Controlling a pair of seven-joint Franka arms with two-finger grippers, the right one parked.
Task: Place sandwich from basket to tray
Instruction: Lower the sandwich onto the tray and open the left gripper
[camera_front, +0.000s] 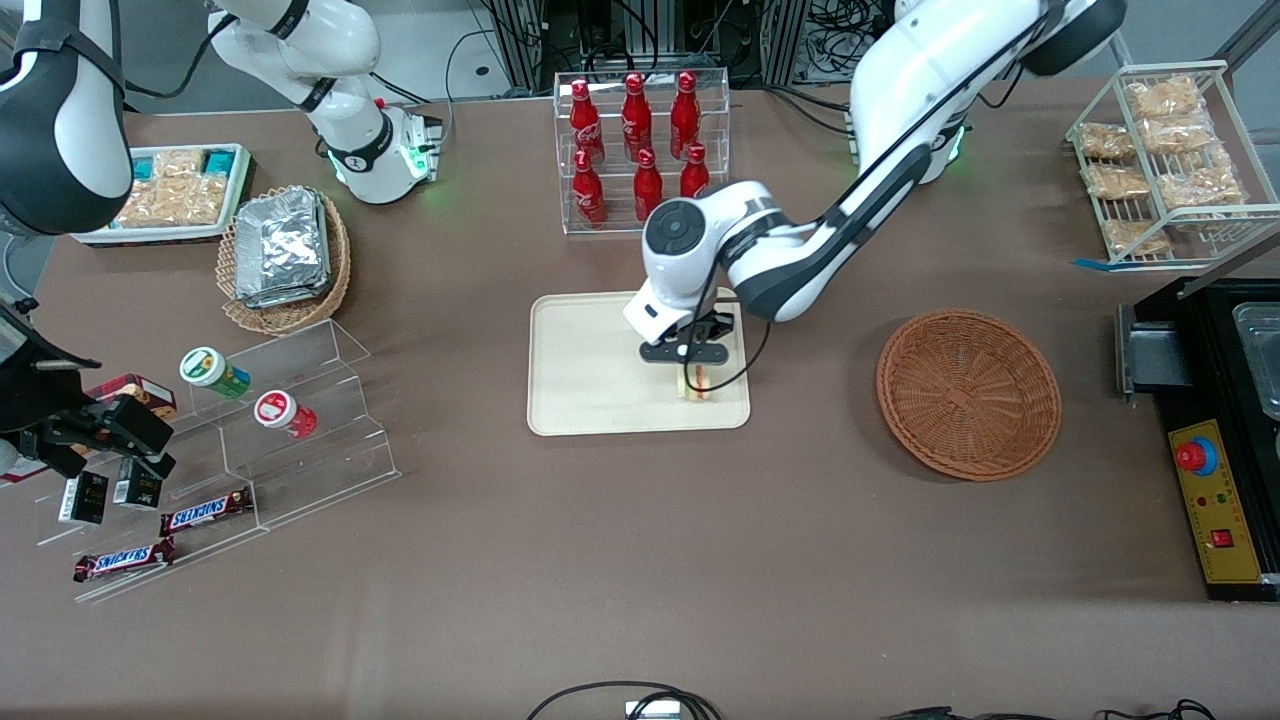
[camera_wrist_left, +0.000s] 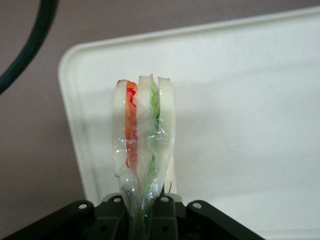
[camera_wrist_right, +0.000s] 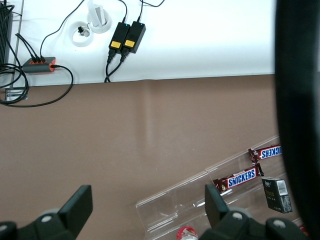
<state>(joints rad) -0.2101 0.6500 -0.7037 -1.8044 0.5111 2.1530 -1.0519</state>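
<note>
My left gripper (camera_front: 697, 372) hangs over the cream-beige tray (camera_front: 580, 370), at the tray's end nearest the basket. It is shut on the clear-wrapped sandwich (camera_front: 699, 380). In the left wrist view the sandwich (camera_wrist_left: 145, 130) shows pale bread with red-orange and green layers. The black fingers (camera_wrist_left: 167, 212) pinch its wrapped end, with the tray (camera_wrist_left: 250, 100) beneath it. I cannot tell whether the sandwich touches the tray. The round reddish-brown wicker basket (camera_front: 968, 392) lies empty on the table, toward the working arm's end.
A clear rack of red bottles (camera_front: 640, 150) stands farther from the front camera than the tray. A tan basket of foil packets (camera_front: 285, 250) and acrylic steps with snacks (camera_front: 250, 440) lie toward the parked arm's end. A black box (camera_front: 1225, 420) sits beside the reddish basket.
</note>
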